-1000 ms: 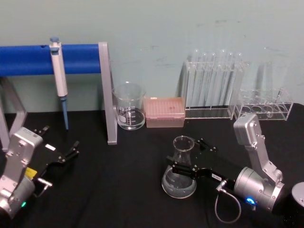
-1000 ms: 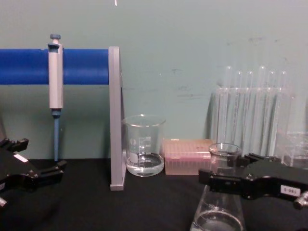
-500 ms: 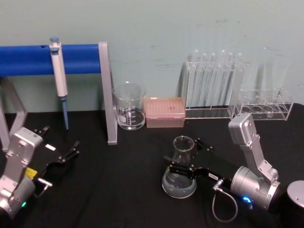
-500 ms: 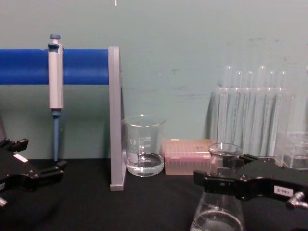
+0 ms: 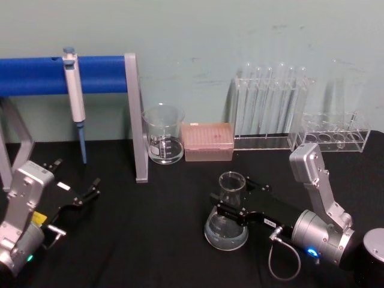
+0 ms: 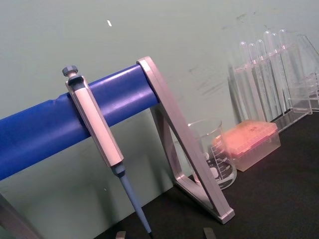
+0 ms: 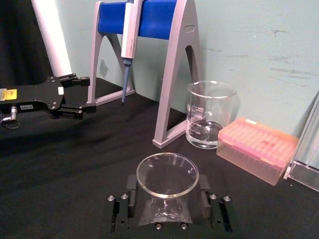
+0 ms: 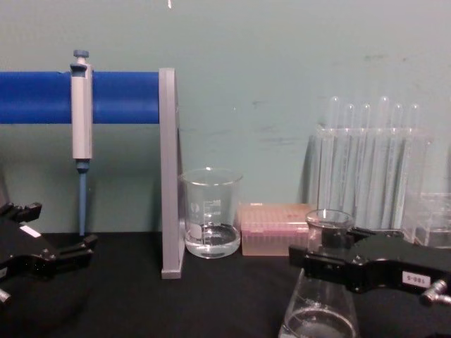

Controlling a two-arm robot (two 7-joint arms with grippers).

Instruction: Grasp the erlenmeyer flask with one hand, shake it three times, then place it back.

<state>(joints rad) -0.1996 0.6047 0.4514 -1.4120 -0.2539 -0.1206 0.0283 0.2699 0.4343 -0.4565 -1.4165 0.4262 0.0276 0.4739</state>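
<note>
Erlenmeyer flask (image 5: 224, 230) stands upright on the black table (image 5: 150, 246), right of centre and toward the front, w/ a little clear liquid in its wide base. In the right wrist view its round rim faces the camera, centred btwn the two black fingers (image 7: 204, 196).

Right gripper (image 5: 231, 193) comes in from the robot's right, low and roughly level, at the height of the flask's neck. Jaws are parted to approx. neck width, one each side of the neck and v. close to the glass. No squeeze is visible, and the flask's base sits flat on the table. In the chest view one finger passes in front of the neck and the other behind it; a small white label shows on the gripper body.

Behind the flask, along the wall, is a glass beaker (image 5: 163, 144) w/ some clear liquid. Just beside it on the right is a pink pipette-tip box (image 5: 207, 142). Further right is a clear rack of tall test tubes (image 5: 268, 111), then a lower clear rack (image 5: 333, 137) near the table's right edge. Left of the beaker is a grey stand w/ a blue bar (image 5: 36, 75), and a pipette (image 5: 74, 90) hangs from the bar, tip down.

Left gripper (image 5: 77, 175) sits low at front left, well apart from the flask, jaws wide open and holding nothing.
</note>
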